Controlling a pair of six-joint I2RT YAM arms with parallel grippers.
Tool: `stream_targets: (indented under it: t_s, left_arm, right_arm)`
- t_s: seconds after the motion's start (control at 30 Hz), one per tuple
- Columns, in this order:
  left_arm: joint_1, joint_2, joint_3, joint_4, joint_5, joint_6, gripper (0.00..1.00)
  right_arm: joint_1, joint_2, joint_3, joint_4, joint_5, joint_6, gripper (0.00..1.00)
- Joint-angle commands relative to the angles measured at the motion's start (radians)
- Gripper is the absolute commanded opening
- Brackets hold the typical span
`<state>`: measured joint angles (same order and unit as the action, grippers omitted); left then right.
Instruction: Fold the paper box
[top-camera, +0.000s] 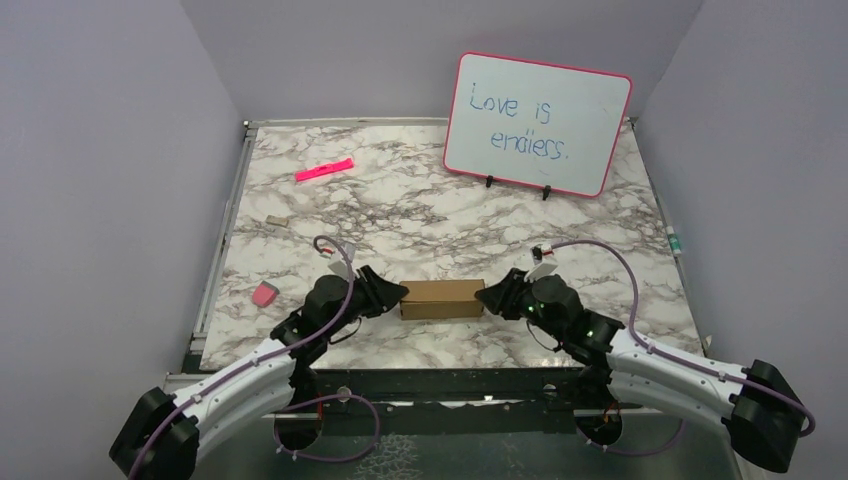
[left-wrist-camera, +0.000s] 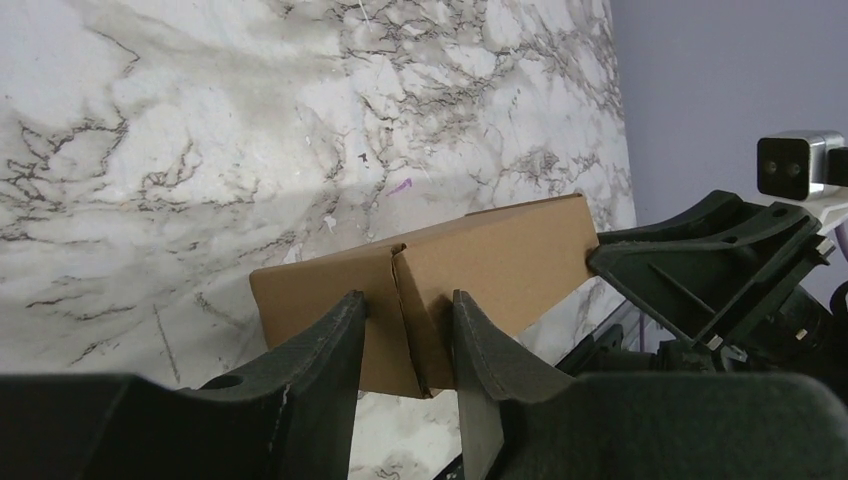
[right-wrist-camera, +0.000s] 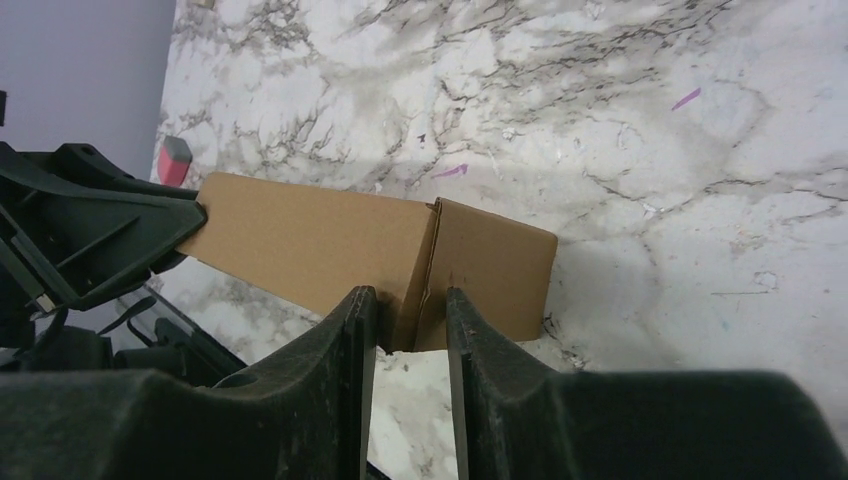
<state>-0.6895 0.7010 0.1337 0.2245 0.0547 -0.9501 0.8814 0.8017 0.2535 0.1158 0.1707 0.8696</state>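
The paper box (top-camera: 442, 298) is a small closed brown carton lying lengthwise on the marble table, between my two grippers. My left gripper (top-camera: 402, 294) meets its left end. In the left wrist view the part-open jaws (left-wrist-camera: 404, 297) straddle the near corner seam of the box (left-wrist-camera: 500, 260), tips against the cardboard. My right gripper (top-camera: 483, 295) meets the right end the same way. Its jaws (right-wrist-camera: 408, 291) stand part open at the corner seam of the box (right-wrist-camera: 300, 240), with bare table showing between the fingers below it. Neither gripper clamps the carton.
A pink-rimmed whiteboard (top-camera: 538, 123) stands at the back right. A pink marker (top-camera: 324, 169) lies at the back left, a pink eraser (top-camera: 264, 294) at the left near the table's edge, and a small tan scrap (top-camera: 277, 221) behind it. Grey walls close in three sides.
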Motion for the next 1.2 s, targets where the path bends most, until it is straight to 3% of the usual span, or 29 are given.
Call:
stream_targets:
  t_s: [0.0, 0.17, 0.33, 0.5, 0.77, 0.97, 1.17]
  left_arm:
    - [-0.009, 0.16, 0.059, -0.046, -0.027, 0.094, 0.37]
    - [0.012, 0.245, 0.141, -0.076, -0.047, 0.154, 0.41]
    - [0.014, 0.167, 0.107, -0.151, -0.082, 0.138, 0.54]
    - [0.015, 0.09, 0.061, -0.2, -0.093, 0.12, 0.56]
    - [0.015, 0.142, -0.038, -0.067, -0.015, 0.042, 0.45]
    - [0.018, 0.222, -0.097, 0.075, 0.0, -0.001, 0.42]
    - [0.065, 0.336, -0.048, 0.19, 0.034, 0.006, 0.34]
  right_arm:
    - [0.004, -0.006, -0.026, -0.081, 0.081, -0.016, 0.33]
    - [0.004, -0.059, -0.015, -0.089, 0.092, -0.011, 0.31]
    - [0.004, -0.119, -0.052, -0.096, 0.065, 0.012, 0.31]
    - [0.004, -0.109, -0.069, -0.084, 0.047, 0.023, 0.31]
    - [0.004, -0.044, -0.077, -0.041, 0.036, 0.049, 0.3]
    - [0.004, 0.023, -0.073, 0.005, 0.018, 0.054, 0.28]
    - [0.004, 0.105, -0.05, 0.097, -0.003, 0.054, 0.25]
